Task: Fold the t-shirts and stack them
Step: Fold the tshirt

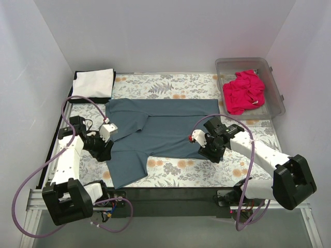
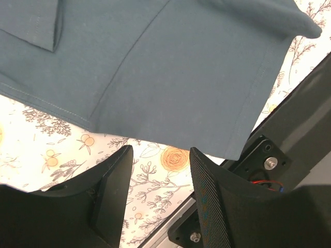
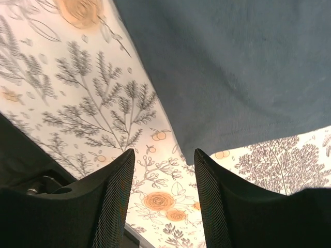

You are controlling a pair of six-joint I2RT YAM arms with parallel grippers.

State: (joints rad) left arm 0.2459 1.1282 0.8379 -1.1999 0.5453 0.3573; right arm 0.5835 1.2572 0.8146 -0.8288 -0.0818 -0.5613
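We see slate-blue t-shirt (image 1: 160, 129) spread flat mid-table on floral cloth (image 1: 170, 85). Left gripper (image 2: 160, 157), right gripper (image 3: 164, 155): claws spread, empty, poised at near edge, likely to pinch for first fold.

You see a slate-blue t-shirt (image 1: 155, 129) of matt, finely knitted cloth, its hems sewn with neat rows of thread. Under it lies a floral cloth (image 1: 181, 173), a flat fabric with a dull printed pattern. The magenta t-shirt (image 1: 243, 92) is soft, crumpled cloth, held in a clear plastic bin (image 1: 243, 62) that is smooth and faintly glossy. The white t-shirt (image 1: 94, 81) looks smooth and matt. On the left gripper (image 2: 160, 178) and right gripper (image 3: 164, 173) you find black matt plastic fingers (image 3: 213, 201), the inner pads dimpled in a fine grid. The arm shells (image 1: 66, 164) are smooth white plastic. The rail (image 1: 32, 199) is silvery metal.
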